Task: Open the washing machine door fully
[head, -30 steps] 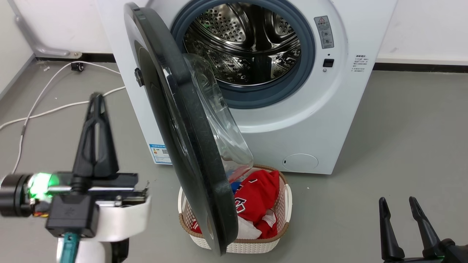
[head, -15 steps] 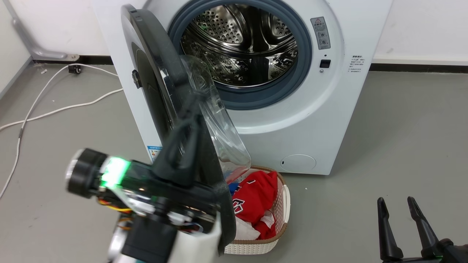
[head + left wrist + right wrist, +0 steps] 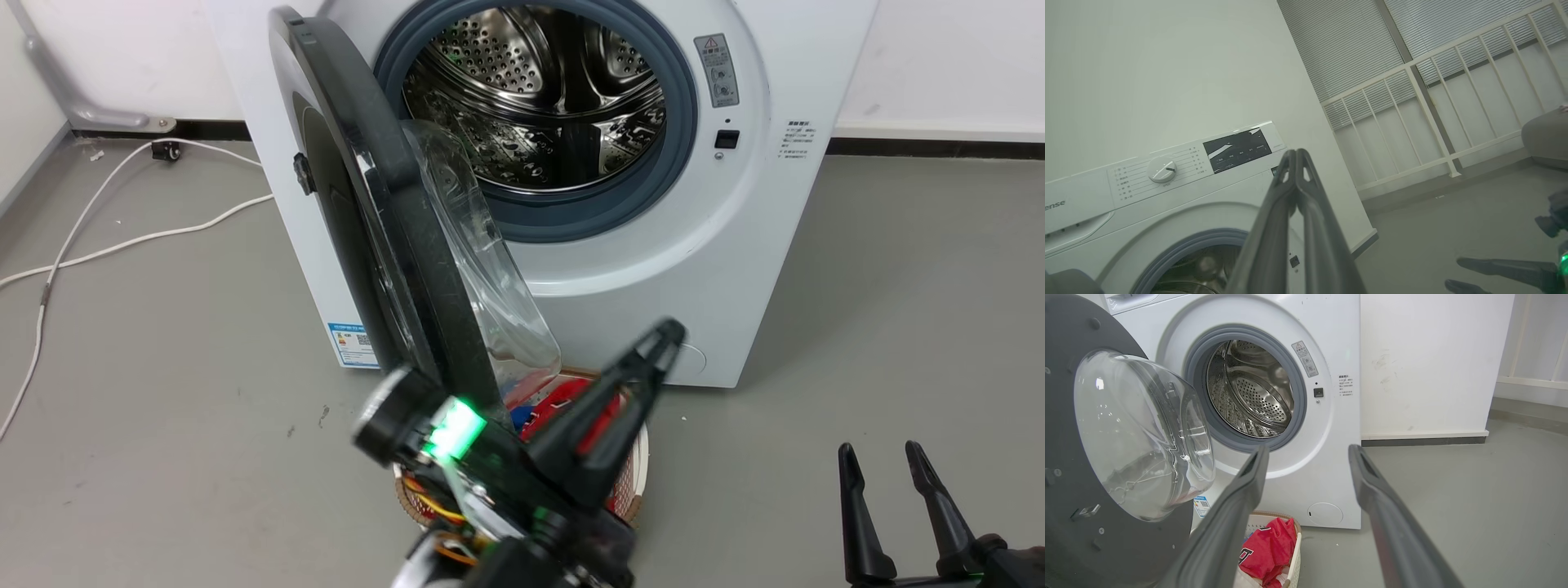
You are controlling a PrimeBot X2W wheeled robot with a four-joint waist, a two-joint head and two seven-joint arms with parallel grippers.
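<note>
Washing machine door point(image 3: 392, 212) stands partly open, hinged on the machine's left and swung out edge-on to the head camera, its clear glass bowl point(image 3: 482, 269) bulging toward the steel drum point(image 3: 547, 98). In the right wrist view the washing machine door point(image 3: 1061, 506) shows its dark inner face around the bowl point(image 3: 1139, 437).

The left gripper point(image 3: 665, 333) sits low at centre in front of the door's bottom edge, on the bowl side, its fingers pressed together with nothing between them and slanting up to the right. Whether it touches the door cannot be told. Its own camera shows the left gripper point(image 3: 1295, 157) with the control panel and dial in the background point(image 3: 1162, 170).

The right gripper point(image 3: 879, 453) hangs at the lower right, well apart from the machine, with its jaws spread and empty.

A white laundry basket point(image 3: 1296, 547) holding a red garment point(image 3: 1267, 551) stands on the floor under the door.
</note>
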